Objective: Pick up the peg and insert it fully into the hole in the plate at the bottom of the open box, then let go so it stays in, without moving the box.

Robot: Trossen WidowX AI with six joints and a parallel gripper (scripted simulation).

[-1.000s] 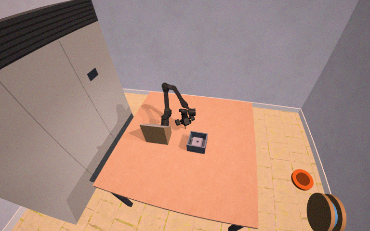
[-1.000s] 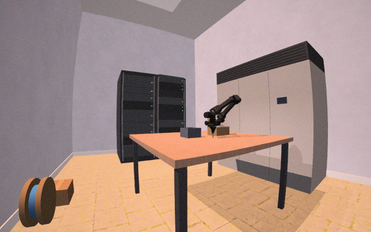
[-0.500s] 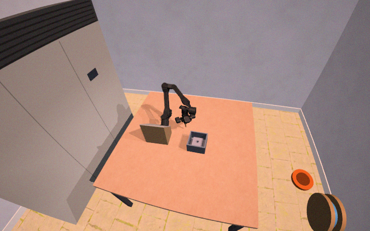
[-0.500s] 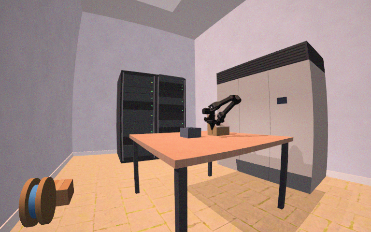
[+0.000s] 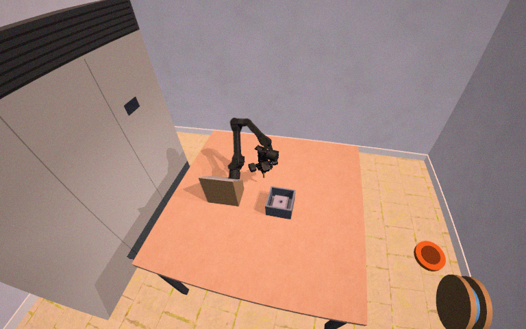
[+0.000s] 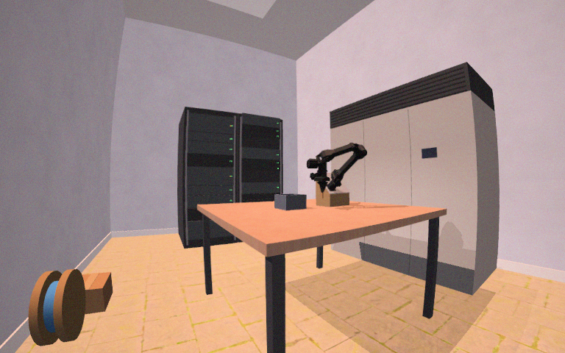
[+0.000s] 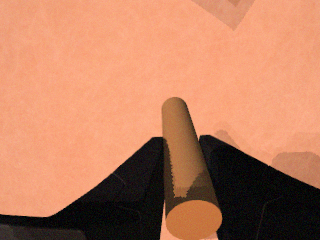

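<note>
My gripper point(image 7: 181, 147) is shut on the brown peg point(image 7: 184, 160), which stands upright between the two black fingers, its lower end clear of the table. In the top view the gripper point(image 5: 264, 167) hangs above the table with the peg's tip point(image 5: 264, 174) showing below it, behind and left of the open dark grey box point(image 5: 279, 201). The box holds a light plate with a small hole point(image 5: 279, 201). In the exterior view the gripper point(image 6: 321, 179) is right of the box point(image 6: 290, 201) and above the table.
A tan block point(image 5: 221, 190) stands by the arm's base, left of the box. A large grey cabinet point(image 5: 66, 155) lines the table's left side. A server rack point(image 6: 231, 170) stands behind the table. A spool point(image 5: 463, 301) and an orange dish point(image 5: 429, 255) lie on the floor.
</note>
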